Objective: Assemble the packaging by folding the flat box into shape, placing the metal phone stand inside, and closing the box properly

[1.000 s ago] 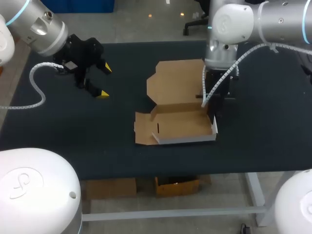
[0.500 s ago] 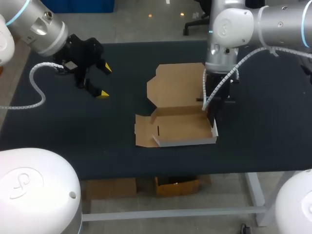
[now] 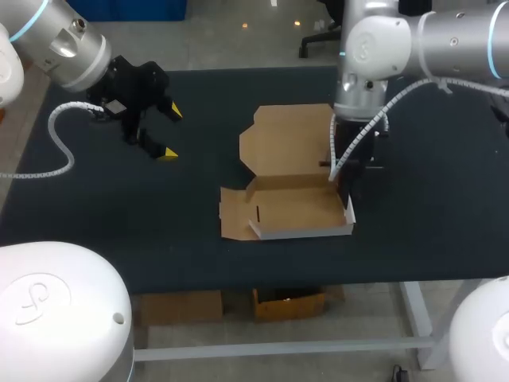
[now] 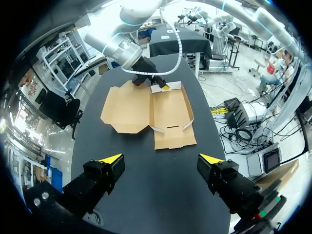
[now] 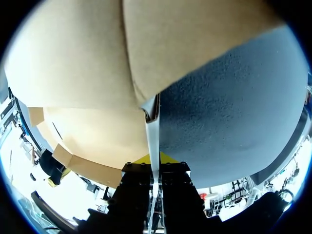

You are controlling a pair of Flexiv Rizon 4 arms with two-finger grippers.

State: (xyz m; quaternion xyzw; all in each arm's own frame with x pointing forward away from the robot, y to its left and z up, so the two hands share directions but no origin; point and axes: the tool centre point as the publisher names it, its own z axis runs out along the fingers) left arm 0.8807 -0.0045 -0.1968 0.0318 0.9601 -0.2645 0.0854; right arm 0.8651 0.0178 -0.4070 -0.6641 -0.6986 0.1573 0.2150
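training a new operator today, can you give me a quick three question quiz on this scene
1. True or false: the left claw is open, holding nothing.
2. Which part of the box does the right claw grip? A) left flap B) right side wall C) front wall
3. Fill in: the box's lid lies ___ on the table.
Key: 1 true; 2 B; 3 open

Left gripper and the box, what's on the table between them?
Nothing. Only bare dark table lies between the left gripper and the box, seen in the head view.
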